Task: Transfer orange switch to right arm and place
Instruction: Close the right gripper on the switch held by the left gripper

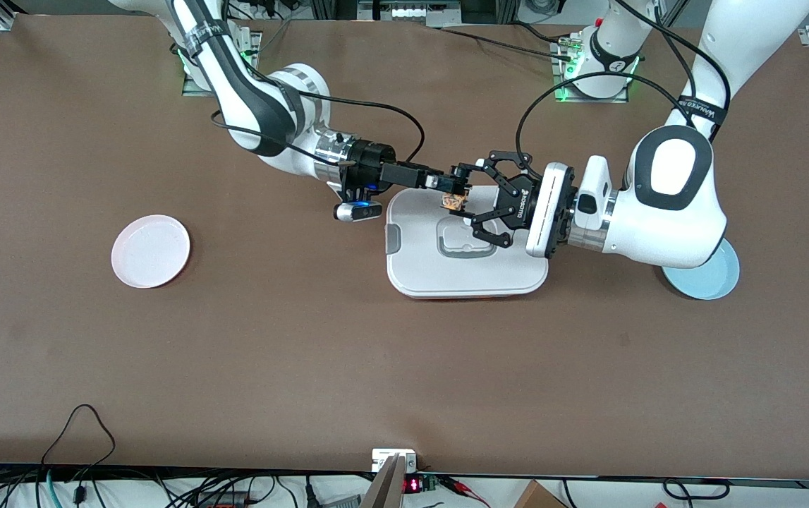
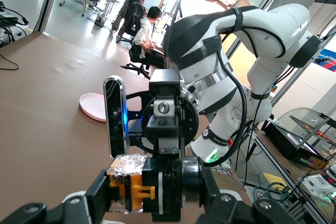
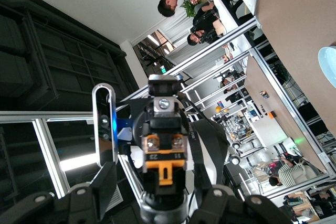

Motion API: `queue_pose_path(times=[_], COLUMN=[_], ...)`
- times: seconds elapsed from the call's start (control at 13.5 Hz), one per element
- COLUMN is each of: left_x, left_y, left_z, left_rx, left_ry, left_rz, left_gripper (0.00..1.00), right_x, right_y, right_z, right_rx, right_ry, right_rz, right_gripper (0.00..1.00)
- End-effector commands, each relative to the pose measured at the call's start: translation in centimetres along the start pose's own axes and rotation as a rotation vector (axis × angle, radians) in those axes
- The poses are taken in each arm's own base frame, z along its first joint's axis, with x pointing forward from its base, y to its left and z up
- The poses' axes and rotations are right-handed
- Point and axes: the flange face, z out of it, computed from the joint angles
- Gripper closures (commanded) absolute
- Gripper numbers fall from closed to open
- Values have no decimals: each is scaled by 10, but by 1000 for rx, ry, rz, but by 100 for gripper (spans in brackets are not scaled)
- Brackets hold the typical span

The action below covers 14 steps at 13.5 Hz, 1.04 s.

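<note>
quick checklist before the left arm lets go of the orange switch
1. Tiny black push-button switch with orange band sits between both grippers, over the white rectangular tray: ok.
2. Left gripper, the wide black linkage one, has its fingers around the switch: ok.
3. Right gripper, slim and black, closed firmly on the switch: cannot tell; it meets the switch, but the contact is hidden.
4. Switch held in the air, not touching the tray: ok.
5. Pink round plate toward the right arm's end is bare: ok.
6. Pale blue round plate is partly covered by the left arm: cannot tell what it holds.
</note>
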Motion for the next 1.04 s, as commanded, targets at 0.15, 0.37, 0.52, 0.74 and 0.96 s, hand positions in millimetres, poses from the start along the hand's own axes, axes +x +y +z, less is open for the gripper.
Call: queue_pose_path(times=[0.15,0.37,0.52,0.74,0.96], left_x=[5,6,6,6,6], left_y=[8,9,9,9,9], left_z=[-3,-3,-3,-3,-3], left_rx=[-11,-11,-11,-12,-12], left_ry=[15,17,19,18,17], left_rz=[24,23,21,21,26], left_gripper=[100,100,100,100,90], right_x=[1,1,1,3,4], right_y=[0,0,1,3,2], right_z=[11,11,11,11,10], right_rx=[37,38,37,34,35], right_ry=[24,25,25,28,28], right_rz=[-17,-18,-34,-62,-65], right_gripper=[41,50,60,96,100])
